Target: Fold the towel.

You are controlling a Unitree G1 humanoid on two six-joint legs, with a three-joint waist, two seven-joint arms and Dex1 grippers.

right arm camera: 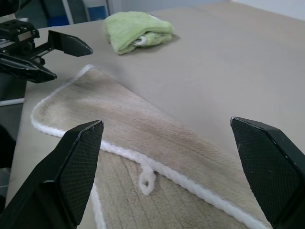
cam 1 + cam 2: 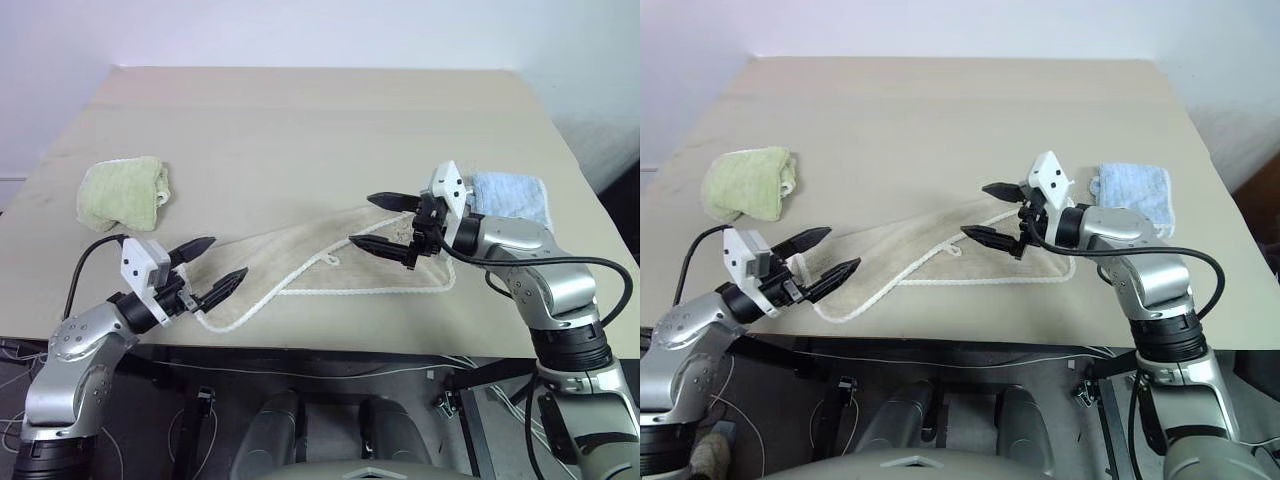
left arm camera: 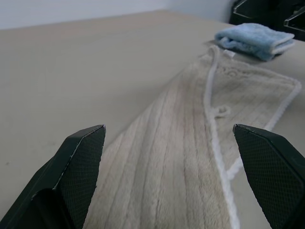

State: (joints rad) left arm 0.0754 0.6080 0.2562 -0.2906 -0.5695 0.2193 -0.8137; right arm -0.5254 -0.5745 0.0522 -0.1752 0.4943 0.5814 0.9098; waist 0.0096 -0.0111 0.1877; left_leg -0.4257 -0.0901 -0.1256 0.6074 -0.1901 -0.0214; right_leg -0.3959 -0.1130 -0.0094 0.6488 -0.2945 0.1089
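The beige towel [image 2: 320, 262] with its white corded hem lies folded into a long strip along the table's near edge, one layer over another. A small hem loop [image 1: 147, 180] lies on its lower layer. My left gripper [image 2: 212, 270] hovers open over the towel's left end, nothing between its fingers. Above the towel's right part, my right gripper [image 2: 382, 222] is open and empty too. The left wrist view looks along the towel [image 3: 181, 157] between the spread fingers.
A folded green towel [image 2: 124, 191] sits at the table's left. A folded light blue towel [image 2: 512, 199] lies just behind my right wrist. The tan table [image 2: 300, 130] stretches away beyond the towel; its front edge runs close under the towel's near hem.
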